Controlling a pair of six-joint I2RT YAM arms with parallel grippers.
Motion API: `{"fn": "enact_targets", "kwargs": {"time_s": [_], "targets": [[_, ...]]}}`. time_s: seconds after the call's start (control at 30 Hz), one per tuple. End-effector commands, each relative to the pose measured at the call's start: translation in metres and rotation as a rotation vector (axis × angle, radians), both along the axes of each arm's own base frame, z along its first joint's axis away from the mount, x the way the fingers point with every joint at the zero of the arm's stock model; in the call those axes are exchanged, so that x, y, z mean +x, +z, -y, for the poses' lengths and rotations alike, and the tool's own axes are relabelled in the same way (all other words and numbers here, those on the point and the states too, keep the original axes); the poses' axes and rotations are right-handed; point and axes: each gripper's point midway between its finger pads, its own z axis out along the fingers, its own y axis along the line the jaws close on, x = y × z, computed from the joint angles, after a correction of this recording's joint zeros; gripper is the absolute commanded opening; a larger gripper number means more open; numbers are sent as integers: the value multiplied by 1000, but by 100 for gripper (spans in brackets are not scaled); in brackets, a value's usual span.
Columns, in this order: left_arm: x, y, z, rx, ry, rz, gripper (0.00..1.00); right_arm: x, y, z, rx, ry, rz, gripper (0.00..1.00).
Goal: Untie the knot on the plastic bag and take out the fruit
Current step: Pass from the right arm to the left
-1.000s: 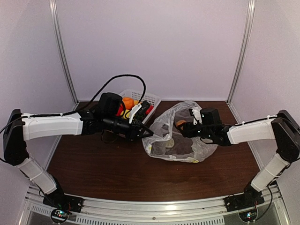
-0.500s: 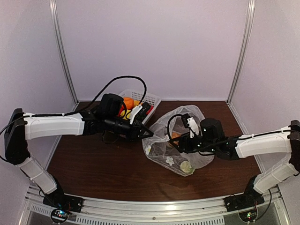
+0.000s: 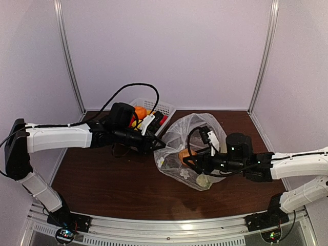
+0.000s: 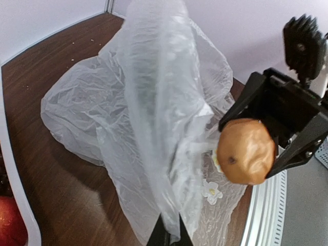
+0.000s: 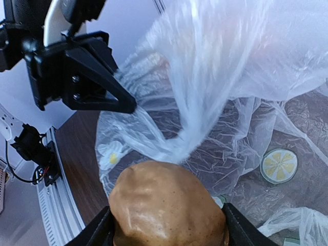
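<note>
The clear plastic bag [image 3: 197,148] with flower and lime prints lies open at mid-table. My left gripper [image 3: 159,145] is shut on the bag's left edge and holds the film [image 4: 154,128] up. My right gripper [image 3: 190,158] is shut on the brown oval fruit [image 5: 166,207] and holds it at the bag's mouth, over the film; the fruit also shows in the left wrist view [image 4: 245,151] and the top view [image 3: 184,155]. No knot shows. The other fruits, orange [image 3: 139,111] and red [image 3: 163,120] among them, lie in the white basket [image 3: 165,108].
The white lattice basket stands at the back, behind my left arm, with a black cable [image 3: 128,88] looping above it. A red fruit [image 4: 11,220] and the basket's rim [image 4: 10,169] show at the left wrist view's left edge. White walls close the back and sides.
My right gripper has drawn back toward the near side and left, carrying the brown fruit out of the bag's interior to its mouth. The bag has shifted. My left gripper has held still.
</note>
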Motion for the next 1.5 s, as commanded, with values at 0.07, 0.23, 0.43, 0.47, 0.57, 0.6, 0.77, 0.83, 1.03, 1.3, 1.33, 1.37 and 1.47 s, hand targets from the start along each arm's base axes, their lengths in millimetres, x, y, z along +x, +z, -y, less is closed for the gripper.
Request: {"fn": "enact_targets", "kwargs": {"time_s": [0.07,0.23,0.43,0.47,0.57,0.6,0.77,0.83,1.03,1.3,1.33,1.37,1.47], "targets": [[5,5,-6,19,57,31,0,0,36,31,69,-119,39,56],[-2,5,-2,39,40,57,0,3,76,48,135,-186,102,56],[-4,16,-4,28,41,93,8,5,111,56,173,-214,162,56],[-4,22,-5,16,42,111,15,5,115,56,174,-213,168,56],[-5,43,-14,-22,67,184,53,3,123,52,182,-190,178,56],[-4,50,-18,-32,80,212,62,2,126,50,188,-178,180,56],[-12,92,-38,-118,106,368,78,-10,140,33,218,-68,188,57],[-23,109,-41,-177,68,420,80,-16,146,25,225,-21,202,57],[-61,135,-42,-294,-105,503,83,-29,160,-3,257,109,185,59],[-87,129,-31,-290,-216,542,83,-56,162,-53,264,314,121,59],[-90,130,-30,-289,-223,553,84,-58,161,-58,259,325,113,59],[-92,129,-30,-285,-229,562,84,-59,159,-62,254,334,105,59],[-99,124,-26,-267,-248,577,85,-61,154,-71,231,341,99,59]]}}
